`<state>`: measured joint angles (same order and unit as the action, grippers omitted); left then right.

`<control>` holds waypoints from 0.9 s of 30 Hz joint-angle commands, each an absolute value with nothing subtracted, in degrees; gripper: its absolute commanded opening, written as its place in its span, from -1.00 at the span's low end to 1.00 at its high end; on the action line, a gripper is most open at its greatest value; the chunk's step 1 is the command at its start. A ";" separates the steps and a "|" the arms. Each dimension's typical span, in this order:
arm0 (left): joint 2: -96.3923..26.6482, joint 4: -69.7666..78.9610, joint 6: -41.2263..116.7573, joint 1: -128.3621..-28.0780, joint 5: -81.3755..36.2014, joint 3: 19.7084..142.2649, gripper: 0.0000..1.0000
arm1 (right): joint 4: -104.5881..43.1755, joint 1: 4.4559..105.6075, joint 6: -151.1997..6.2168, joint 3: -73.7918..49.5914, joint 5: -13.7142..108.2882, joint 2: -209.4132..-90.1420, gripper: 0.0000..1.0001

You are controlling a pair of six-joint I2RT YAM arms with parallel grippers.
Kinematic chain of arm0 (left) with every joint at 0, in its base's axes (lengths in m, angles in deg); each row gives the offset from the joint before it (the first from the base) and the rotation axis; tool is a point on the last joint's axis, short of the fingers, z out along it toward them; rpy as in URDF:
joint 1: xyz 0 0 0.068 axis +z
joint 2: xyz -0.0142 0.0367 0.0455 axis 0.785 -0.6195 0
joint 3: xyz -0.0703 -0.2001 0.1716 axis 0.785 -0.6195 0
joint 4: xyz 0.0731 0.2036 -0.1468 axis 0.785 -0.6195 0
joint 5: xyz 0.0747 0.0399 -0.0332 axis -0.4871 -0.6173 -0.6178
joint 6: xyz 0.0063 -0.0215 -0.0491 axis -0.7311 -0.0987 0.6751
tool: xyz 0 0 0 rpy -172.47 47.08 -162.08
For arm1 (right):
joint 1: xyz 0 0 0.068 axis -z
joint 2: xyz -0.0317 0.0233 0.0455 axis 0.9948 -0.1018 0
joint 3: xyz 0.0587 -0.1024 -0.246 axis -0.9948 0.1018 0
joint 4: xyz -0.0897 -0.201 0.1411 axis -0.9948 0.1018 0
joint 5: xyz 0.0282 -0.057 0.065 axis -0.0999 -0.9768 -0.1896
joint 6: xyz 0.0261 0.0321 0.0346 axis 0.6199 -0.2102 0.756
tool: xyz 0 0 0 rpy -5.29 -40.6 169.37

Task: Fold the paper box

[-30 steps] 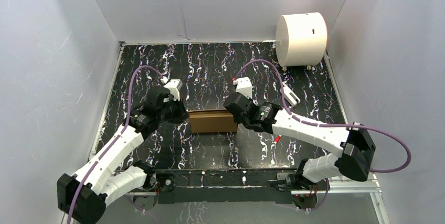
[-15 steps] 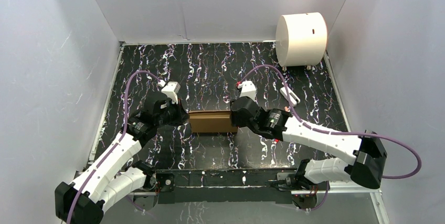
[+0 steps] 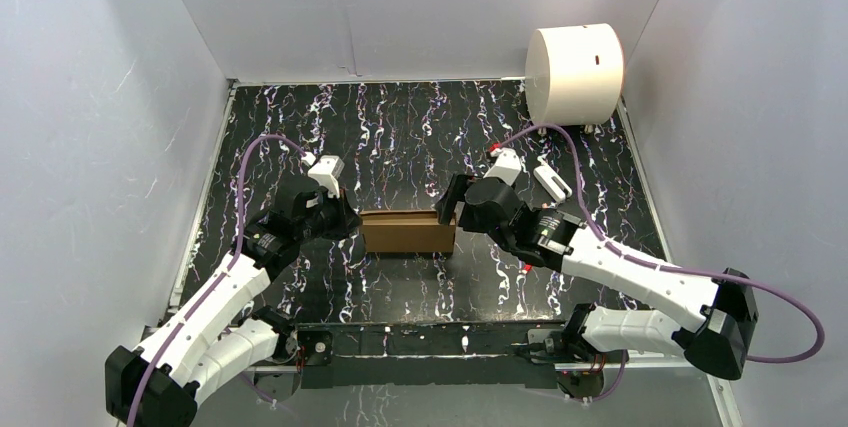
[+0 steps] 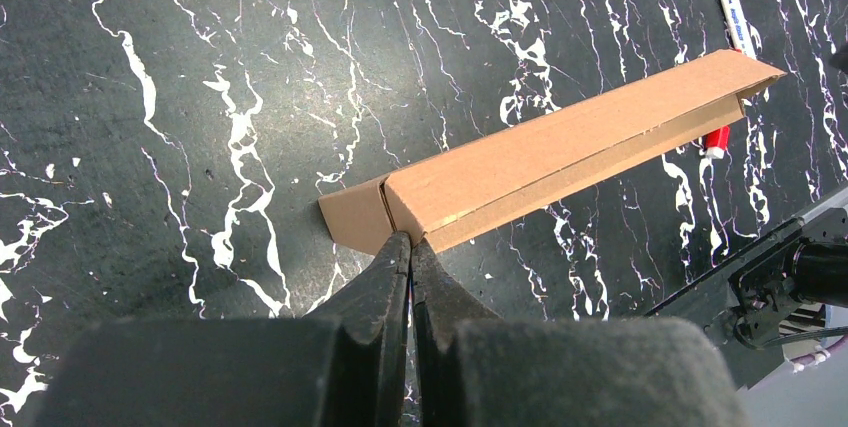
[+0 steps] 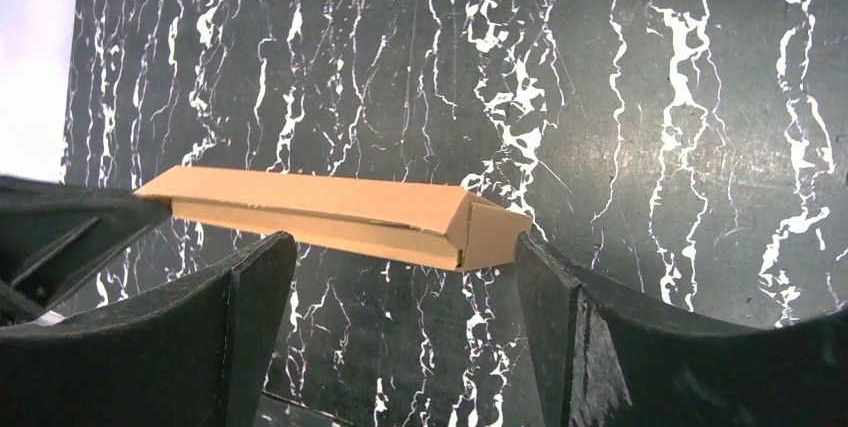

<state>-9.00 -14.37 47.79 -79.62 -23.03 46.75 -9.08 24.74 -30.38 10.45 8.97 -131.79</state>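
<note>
Spreading under everything is the black desk (image 3: 400,127) with white marble-like veins. A large white cylinder (image 3: 573,74) sits at its back corner, well beyond the right jaws.

The white left arm (image 3: 215,292) and white right arm (image 3: 620,262) reach inward from the near edge, and their jaws face each other.

Between the two sets of jaws lies the plain brown cardboard paper box (image 3: 405,231), folded into a long, low sleeve flat on the desk, with a short flap sticking out at each end.

The left jaws are pressed together, their tips touching the box's (image 4: 560,152) near end corner; whether a cardboard edge is caught between them cannot be told.

The right jaws are spread wide and straddle the other end of the box (image 5: 320,209), with one finger just beside its flap.

A slim white marker pen (image 3: 552,179) lies beyond the right jaws. A small red piece (image 4: 714,138) peeks out behind the box's far end.
</note>
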 commanded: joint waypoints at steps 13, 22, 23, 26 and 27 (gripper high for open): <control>-8.85 -16.16 47.19 -79.93 -22.52 45.20 -1.00 | -23.94 31.15 -18.50 21.96 14.49 -131.84 0.36; -9.08 -15.38 48.16 -79.93 -21.66 45.10 -1.00 | -26.15 31.33 -16.30 30.11 19.00 -129.19 0.03; -9.00 -15.21 48.47 -79.93 -21.56 45.05 -1.00 | -26.66 31.26 -16.21 31.14 19.14 -128.71 0.02; -8.33 -14.55 50.60 -79.98 -21.30 44.71 -0.97 | -28.12 31.25 -16.11 34.08 19.25 -127.55 -0.04; -8.15 -14.29 51.61 -79.94 -21.21 44.61 -0.91 | -28.64 31.25 -16.11 34.87 19.10 -127.40 -0.08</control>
<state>-8.85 -12.95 48.77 -79.60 -22.88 46.03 -31.03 31.28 -15.76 30.63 17.95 -127.77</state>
